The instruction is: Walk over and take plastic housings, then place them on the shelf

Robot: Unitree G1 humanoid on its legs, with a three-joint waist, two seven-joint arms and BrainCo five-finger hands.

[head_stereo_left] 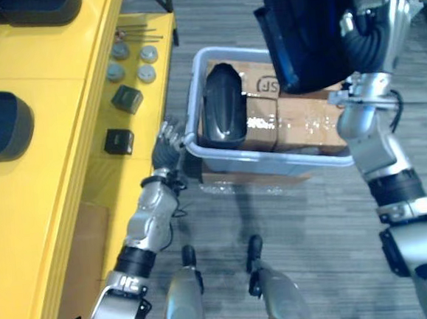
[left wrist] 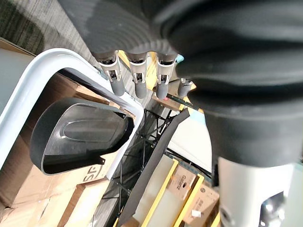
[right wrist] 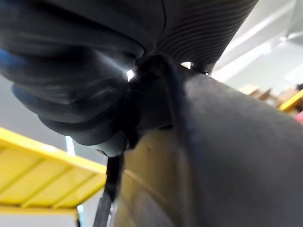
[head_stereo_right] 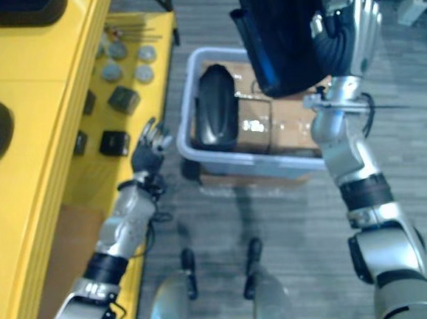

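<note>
While a housing (head_stereo_left: 299,27) is held high over the bin (head_stereo_left: 287,159) by the right hand (head_stereo_left: 383,17), the carrying step is judged to be in hand: one piece is out of the bin and not yet on the shelf (head_stereo_left: 45,180). The right hand is clamped on the housing's edge, though the wrist view is too dark for the exact hold of the fingers to be made out. The left hand (head_stereo_left: 168,147) is kept low by the bin's near corner, its fingers (left wrist: 117,80) straight and apart, holding nothing. Whether the rim is touched cannot be told.

A second housing (head_stereo_left: 223,107) is seen lying in the bin on top of cardboard boxes (head_stereo_left: 299,119).

For the next move, a turn towards the robot's left is called for, with the housing carried across to a bare part of the yellow top and set down flat. Care is needed so that its broad shell is not swung into the bin or the left arm.

The shelf is a yellow surface along the left. Two dark shapes (head_stereo_left: 0,121), much like housings, are set on it farther in. Small black blocks (head_stereo_left: 118,141), grey discs (head_stereo_left: 146,72) and thin rods (head_stereo_left: 141,34) are laid on a lower yellow ledge. The floor (head_stereo_left: 314,218) is grey, and more yellow racking (left wrist: 189,189) with cartons is seen beyond.
</note>
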